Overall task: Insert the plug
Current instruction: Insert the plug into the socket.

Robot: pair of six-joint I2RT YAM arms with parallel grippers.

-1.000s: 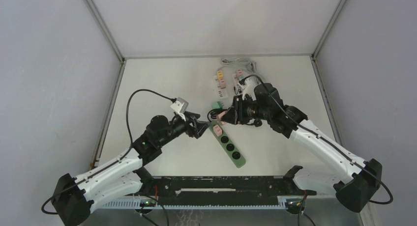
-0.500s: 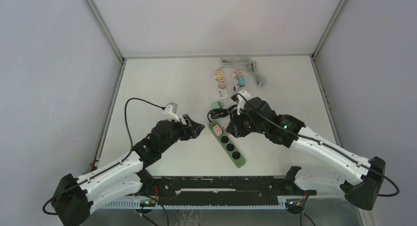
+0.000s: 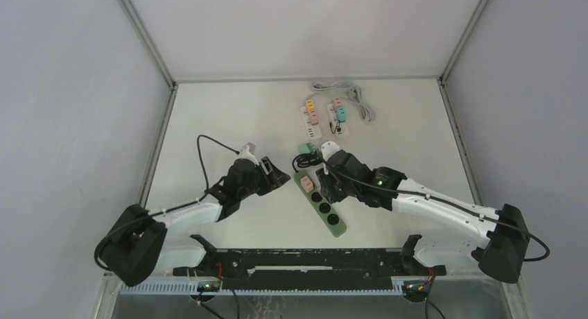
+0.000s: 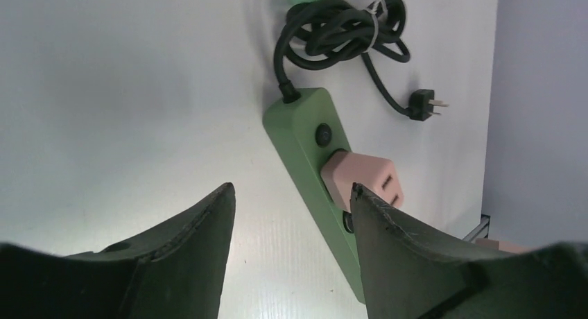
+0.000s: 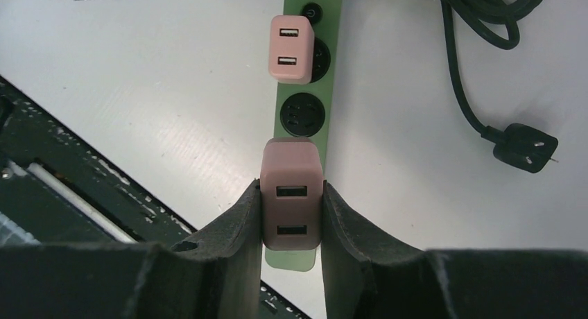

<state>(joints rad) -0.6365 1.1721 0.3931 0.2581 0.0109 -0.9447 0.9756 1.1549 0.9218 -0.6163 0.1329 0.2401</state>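
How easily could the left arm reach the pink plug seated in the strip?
Probably yes: its jaws stand open beside the strip, facing that plug, only bare table between. The right arm holds a second plug further along.

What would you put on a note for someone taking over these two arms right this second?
The left gripper is open and empty, hovering beside the green power strip.
The right gripper is shut on a pink plug, held over the strip, just past an empty socket.
Done: the other pink plug already sits in the socket next to the switch.
Left: press the held plug fully in, then let go. I cannot tell whether its prongs have entered a socket yet.
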